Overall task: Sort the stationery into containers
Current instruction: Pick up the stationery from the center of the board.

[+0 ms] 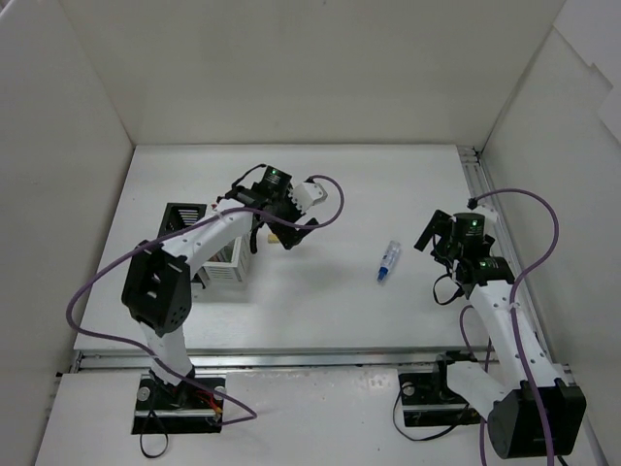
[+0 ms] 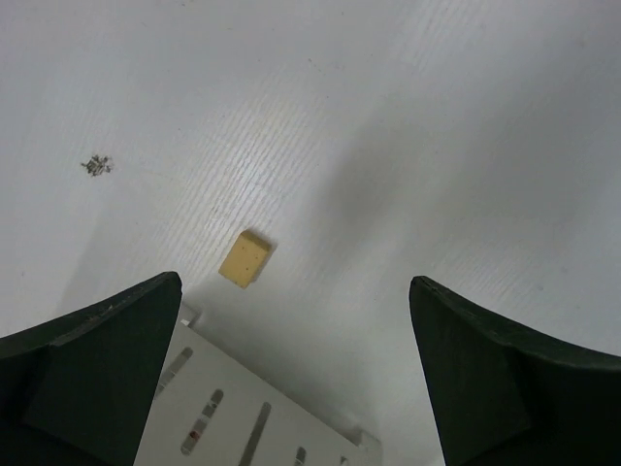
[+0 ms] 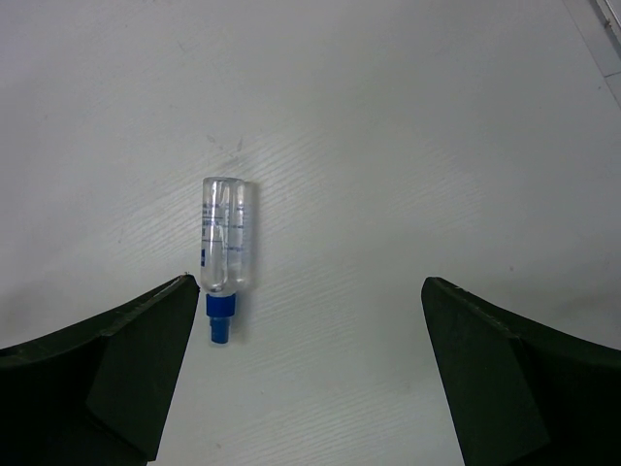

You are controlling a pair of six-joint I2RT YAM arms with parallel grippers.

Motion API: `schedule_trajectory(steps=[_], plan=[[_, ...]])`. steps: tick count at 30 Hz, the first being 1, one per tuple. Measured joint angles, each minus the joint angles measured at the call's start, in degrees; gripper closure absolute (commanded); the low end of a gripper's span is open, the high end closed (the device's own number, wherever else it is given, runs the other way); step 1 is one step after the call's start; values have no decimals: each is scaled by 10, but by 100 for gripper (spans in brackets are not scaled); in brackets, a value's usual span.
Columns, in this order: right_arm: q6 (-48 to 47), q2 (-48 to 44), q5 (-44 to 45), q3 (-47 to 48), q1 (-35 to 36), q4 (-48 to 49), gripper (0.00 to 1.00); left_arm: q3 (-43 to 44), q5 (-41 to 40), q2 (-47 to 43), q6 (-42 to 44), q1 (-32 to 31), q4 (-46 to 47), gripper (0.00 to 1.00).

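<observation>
**Operator:** What worries you most from here?

**Me:** The eraser (image 2: 245, 258). It lies on the worktop (image 2: 408, 116) outside the white box (image 2: 243, 417), just past its corner. My left pincer (image 2: 295, 283) hangs over it with the jaws wide apart and nothing between them. The block is small and sits left of my midline. If I drop straight down, one finger could land on it or on the box rim and flick it away.

**Operator:** And the other side?

**Me:** The tube (image 3: 226, 243) lies flat on the worktop, well apart from both boxes, with its blue cap (image 3: 220, 320) toward the near edge. My right pincer (image 3: 310, 283) is also spread wide and empty. The tube sits close to the pincer's left finger rather than centred. It's round, so I judge a lopsided squeeze would roll it out instead of trapping it.

**Operator:** Any trouble between the arms?

**Me:** Likely. The white box and the black box (image 1: 182, 217) stand on the left, where my left arm (image 1: 209, 236) passes over them. Bringing the tube across could cut into that arm's path.

**Operator:** How are you posed?

**Me:** My left arm reaches forward over the boxes with the wrist bent down, and its pincer points at the worktop just past the white box. My right arm (image 1: 500, 311) is folded back on itself, wrist tipped down, and its pincer hovers just right of the tube.
</observation>
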Motion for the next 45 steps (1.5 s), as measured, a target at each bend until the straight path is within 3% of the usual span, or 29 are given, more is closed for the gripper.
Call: schedule_trajectory(steps=[9, 20, 23, 30, 33, 35, 37, 40, 45], plan=[[-1, 5, -2, 0, 0, 1, 2, 51, 79, 104, 93, 53, -56, 0], [-5, 23, -2, 0, 3, 2, 2, 97, 69, 193, 103, 68, -89, 3], [-6, 24, -2, 0, 3, 2, 2, 108, 54, 207, 101, 68, -100, 12], [-10, 25, -2, 0, 3, 2, 2, 129, 17, 221, 81, 65, -111, 49], [-11, 25, -2, 0, 3, 2, 2, 132, 6, 222, 73, 62, -112, 60], [-11, 25, -2, 0, 3, 2, 2, 132, 2, 222, 71, 61, -112, 62], [-12, 25, -2, 0, 3, 2, 2, 132, -2, 222, 69, 57, -111, 74], [-11, 25, -2, 0, 3, 2, 2, 133, -10, 222, 59, 55, -111, 100], [-11, 19, -2, 0, 3, 2, 2, 132, -9, 215, 43, 52, -99, 100]])
